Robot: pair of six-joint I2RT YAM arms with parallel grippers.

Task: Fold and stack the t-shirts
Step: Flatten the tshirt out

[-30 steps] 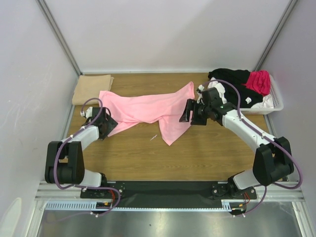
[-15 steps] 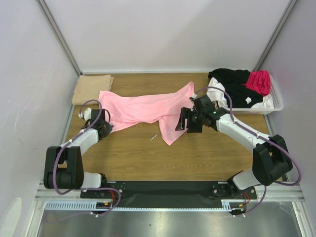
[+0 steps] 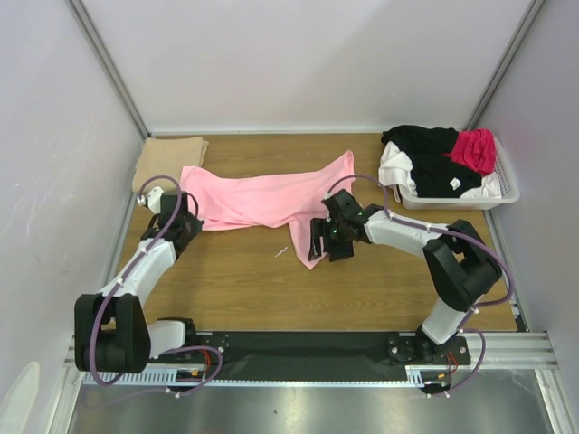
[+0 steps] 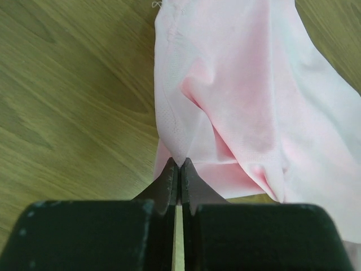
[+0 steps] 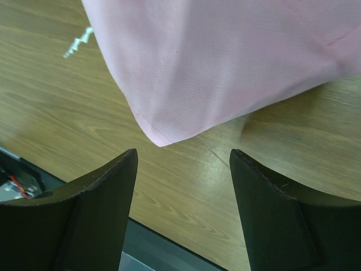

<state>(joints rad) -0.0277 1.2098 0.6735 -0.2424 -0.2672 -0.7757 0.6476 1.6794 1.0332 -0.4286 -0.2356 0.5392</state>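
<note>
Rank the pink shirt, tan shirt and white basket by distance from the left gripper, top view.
1. The pink shirt, its edge pinched in the left gripper.
2. The tan shirt, folded, far-left corner.
3. The white basket, far right.

White basket (image 3: pixel 457 204) at the wooden table's (image 3: pixel 380 280) far right corner

White arm links (image 3: pixel 407 233), black joints (image 3: pixel 109 321), looping purple cables (image 3: pixel 168 178), black base plate (image 3: pixel 298 348)

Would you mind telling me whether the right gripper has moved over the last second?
Yes. The right gripper has moved left and toward the arm bases, away from the basket, to the pink shirt's near corner.
</note>
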